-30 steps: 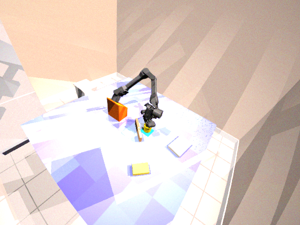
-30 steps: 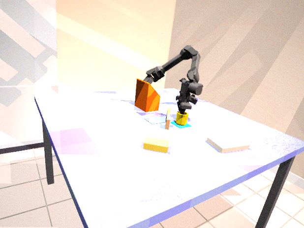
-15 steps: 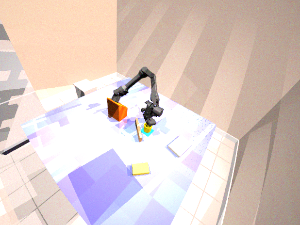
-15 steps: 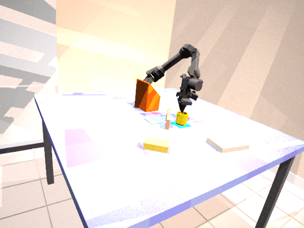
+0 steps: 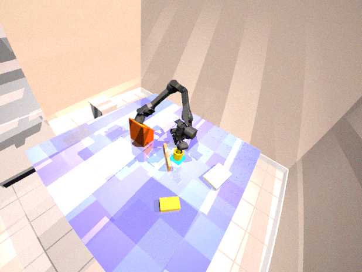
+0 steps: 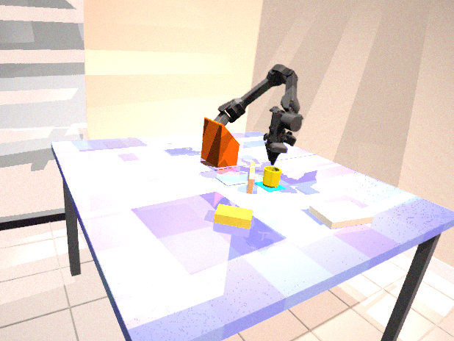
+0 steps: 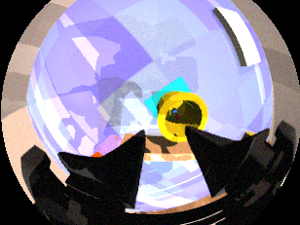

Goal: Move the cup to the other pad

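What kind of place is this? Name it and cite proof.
Probably a bare test room for tabletop manipulation: one arm mounted on a table, tiled floor, plain walls, and scattered props like an orange wedge and cup.

The arm (image 6: 257, 90) is dark charcoal grey all over, built of slim boxy links joined by rounded, cylindrical joint housings. A fat drum-shaped housing sits at the wrist (image 6: 292, 121). The gripper (image 6: 272, 159) is near black, its two fingers tapering to sharp wedge-like points. No cables, screws or markings can be made out.
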You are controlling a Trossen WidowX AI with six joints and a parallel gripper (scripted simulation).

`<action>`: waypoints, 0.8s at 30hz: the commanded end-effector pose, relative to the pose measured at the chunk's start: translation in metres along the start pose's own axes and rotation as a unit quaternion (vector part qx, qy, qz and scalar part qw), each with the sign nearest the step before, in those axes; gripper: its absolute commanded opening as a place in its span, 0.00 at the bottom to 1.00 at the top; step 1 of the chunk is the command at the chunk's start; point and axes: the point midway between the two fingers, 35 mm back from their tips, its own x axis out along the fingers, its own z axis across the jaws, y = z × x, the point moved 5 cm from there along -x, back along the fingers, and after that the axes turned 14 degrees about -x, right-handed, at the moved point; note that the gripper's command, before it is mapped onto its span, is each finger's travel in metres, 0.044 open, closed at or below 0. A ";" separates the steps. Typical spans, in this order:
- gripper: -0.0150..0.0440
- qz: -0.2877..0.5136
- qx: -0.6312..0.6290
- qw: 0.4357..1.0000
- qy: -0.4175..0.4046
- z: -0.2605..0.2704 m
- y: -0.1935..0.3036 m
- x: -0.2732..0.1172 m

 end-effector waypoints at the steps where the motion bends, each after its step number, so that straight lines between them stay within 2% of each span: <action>1: 0.77 0.000 0.001 1.000 0.000 0.000 0.000 0.000; 6: 0.99 0.000 0.001 1.000 0.001 -0.001 0.000 -0.004; 18: 1.00 0.000 -0.001 1.000 0.003 0.001 0.002 -0.061; 24: 1.00 -0.002 0.002 1.000 0.003 0.000 0.002 -0.060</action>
